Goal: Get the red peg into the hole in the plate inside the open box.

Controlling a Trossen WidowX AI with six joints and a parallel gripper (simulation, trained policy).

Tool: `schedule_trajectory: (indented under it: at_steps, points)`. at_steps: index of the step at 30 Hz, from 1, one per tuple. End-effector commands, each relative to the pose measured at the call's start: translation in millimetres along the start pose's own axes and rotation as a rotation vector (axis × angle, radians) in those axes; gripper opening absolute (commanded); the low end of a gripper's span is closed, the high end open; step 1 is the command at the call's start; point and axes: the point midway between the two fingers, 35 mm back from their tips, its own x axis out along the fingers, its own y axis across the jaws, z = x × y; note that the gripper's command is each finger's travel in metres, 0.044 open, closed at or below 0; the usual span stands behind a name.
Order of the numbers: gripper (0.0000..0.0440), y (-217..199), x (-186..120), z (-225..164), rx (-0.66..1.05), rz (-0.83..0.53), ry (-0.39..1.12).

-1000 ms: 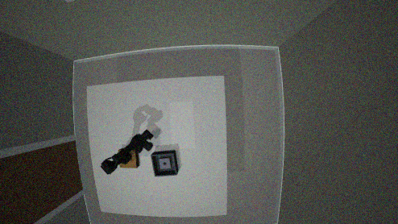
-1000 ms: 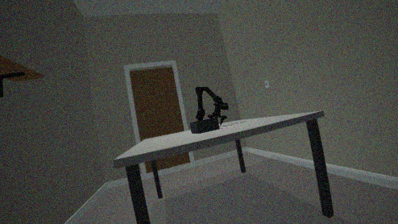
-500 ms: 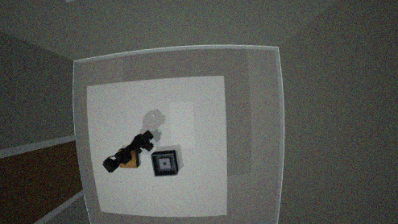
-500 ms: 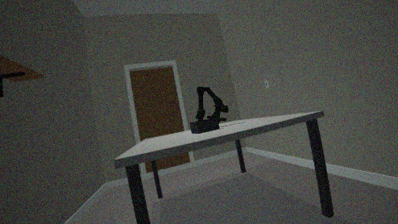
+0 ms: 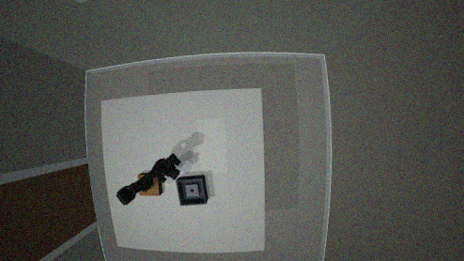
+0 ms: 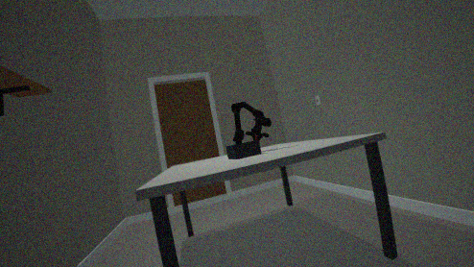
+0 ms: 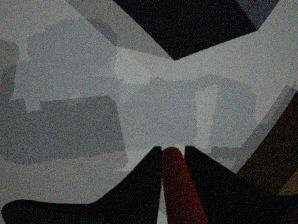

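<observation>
From the top, at the left, we saw the black arm (image 5: 149, 179) (image 6: 237, 124) reach over an orange block (image 5: 152, 189), w/ table room on its left. Next, the hand (image 5: 175, 167) (image 6: 257, 134) (image 7: 172, 153) was up above the table (image 5: 225, 225) (image 6: 201, 174), pinching the red peg (image 7: 178, 182) b/w its fingers. So the peg was outside the box. Right of the block, w/ a small gap, sat the dark open box (image 5: 180, 191) (image 6: 244, 151), its square rim near the hand. Right of that, we saw lots of bare white top before the table's edge.

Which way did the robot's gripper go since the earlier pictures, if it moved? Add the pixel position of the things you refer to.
Yes, the gripper (image 5: 177, 167) (image 6: 258, 135) (image 7: 172, 153) moved: from above, it is nearer the open box (image 5: 179, 191) now.
</observation>
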Motion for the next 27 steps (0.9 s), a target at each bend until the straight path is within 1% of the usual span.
schedule_trajectory:
  at_steps: [1, 6, 13, 20, 27]
  points:
    - [0.0000, 0, -20, 17, 0.023, 0.021, -0.034]
    - [0.0000, -3, -39, 38, 0.078, 0.035, -0.066]
    - [0.0000, -10, -48, 69, 0.176, 0.043, -0.098]
    - [0.0000, -17, -48, 103, 0.261, 0.048, -0.121]
    - [0.0000, -24, -39, 136, 0.317, 0.048, -0.133]
